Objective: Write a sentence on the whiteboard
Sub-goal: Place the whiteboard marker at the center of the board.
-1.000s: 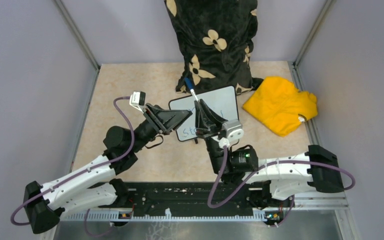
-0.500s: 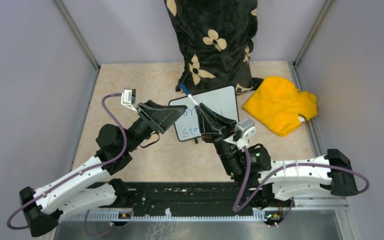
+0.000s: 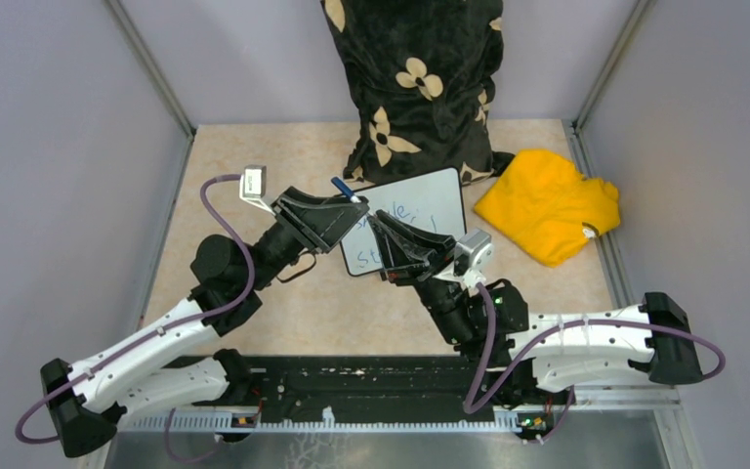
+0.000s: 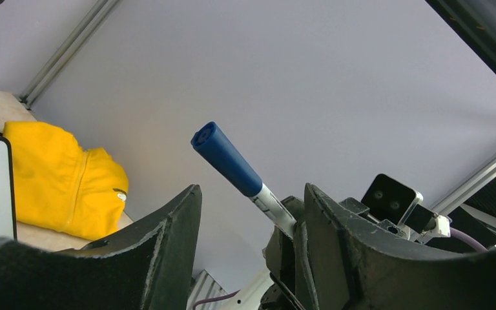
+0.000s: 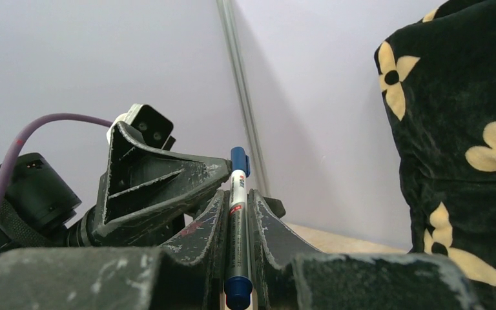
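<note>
Two blue lines of the sentence already show on the whiteboard, which lies flat mid-table. The arms hide part of the writing, so we cannot tell whether it is finished. Over the board's 9 o'clock edge the right gripper is clamped on the marker. Its blue cap end points to 10 o'clock, between the spread, empty fingers of the left gripper. We judge most of the writing done; what is left may be a hand-off or cap work.

At the board's 12 o'clock a black flowered cushion stands just beside its far edge. A yellow cloth lies near at 3 o'clock. We judge that mainly the arms crowd the board.
</note>
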Tool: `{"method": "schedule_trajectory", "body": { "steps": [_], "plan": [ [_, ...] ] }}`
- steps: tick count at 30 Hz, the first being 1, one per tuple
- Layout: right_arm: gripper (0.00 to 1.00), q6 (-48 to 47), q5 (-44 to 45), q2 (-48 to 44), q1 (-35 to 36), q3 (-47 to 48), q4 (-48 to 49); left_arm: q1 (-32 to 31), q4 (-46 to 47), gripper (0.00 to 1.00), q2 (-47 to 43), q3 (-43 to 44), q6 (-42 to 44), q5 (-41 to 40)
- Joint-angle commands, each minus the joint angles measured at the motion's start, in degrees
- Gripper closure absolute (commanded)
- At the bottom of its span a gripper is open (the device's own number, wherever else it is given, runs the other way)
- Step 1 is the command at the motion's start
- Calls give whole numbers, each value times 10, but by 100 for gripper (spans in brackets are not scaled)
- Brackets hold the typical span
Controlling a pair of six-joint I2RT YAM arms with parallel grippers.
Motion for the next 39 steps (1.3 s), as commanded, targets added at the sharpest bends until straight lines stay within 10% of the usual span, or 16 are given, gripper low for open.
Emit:
{"method": "schedule_trajectory", "body": {
  "steps": [1, 39],
  "plan": [
    [100, 19, -16, -8, -1, 3, 7, 1, 25, 37, 2, 22, 8, 6],
    [100, 17, -14, -10, -1, -12, 19, 14, 206, 75, 29, -66, -201, 35]
  ]
}}
